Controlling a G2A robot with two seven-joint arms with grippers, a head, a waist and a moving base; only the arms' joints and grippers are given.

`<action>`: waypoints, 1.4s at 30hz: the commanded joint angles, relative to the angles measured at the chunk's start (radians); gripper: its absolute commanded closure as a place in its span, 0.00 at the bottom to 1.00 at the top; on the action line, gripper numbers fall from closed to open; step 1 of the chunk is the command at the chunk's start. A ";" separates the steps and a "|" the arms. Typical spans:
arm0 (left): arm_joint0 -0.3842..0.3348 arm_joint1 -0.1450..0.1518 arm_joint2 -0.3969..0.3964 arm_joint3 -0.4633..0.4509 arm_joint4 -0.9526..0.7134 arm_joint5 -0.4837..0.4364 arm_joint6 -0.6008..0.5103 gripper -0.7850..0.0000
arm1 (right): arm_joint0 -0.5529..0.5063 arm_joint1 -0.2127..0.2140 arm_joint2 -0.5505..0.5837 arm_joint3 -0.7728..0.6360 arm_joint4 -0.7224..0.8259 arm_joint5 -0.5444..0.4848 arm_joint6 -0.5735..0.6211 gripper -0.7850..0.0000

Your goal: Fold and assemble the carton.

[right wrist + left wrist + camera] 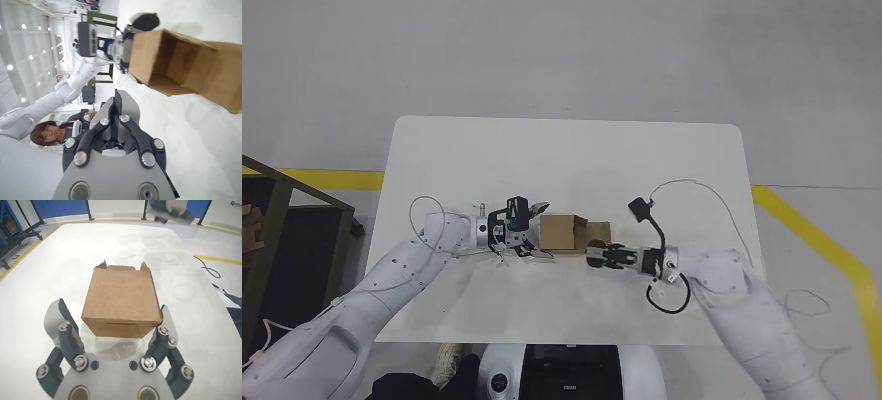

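A brown carton (562, 232) lies on its side near the middle of the white table (572, 150). In the left wrist view the carton (121, 298) has its closed, slotted end towards my left gripper (112, 310), which is open and straddles that end; one fingertip (164, 313) is at the carton's corner, the other (60, 308) stands apart. The carton's far end is open (170, 62), with its flaps spread. My right gripper (115, 100) is shut with nothing in it, a short way from that open end, low over the table (594, 258).
A black cable (209, 270) hangs from my right arm at the wrist. A dark green rack (267, 225) stands on the floor beside the table's left edge. Bare table surface stretches behind the carton (572, 160).
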 commanded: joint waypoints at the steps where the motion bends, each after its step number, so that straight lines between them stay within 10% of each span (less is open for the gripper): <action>1: 0.000 0.000 0.000 0.000 0.000 0.000 0.000 0.00 | 0.010 -0.005 -0.017 0.038 0.006 0.009 -0.019 1.00; 42: 0.000 0.000 0.000 0.000 0.000 0.000 0.000 0.00 | 0.236 -0.104 -0.262 0.324 0.048 0.045 -0.154 1.00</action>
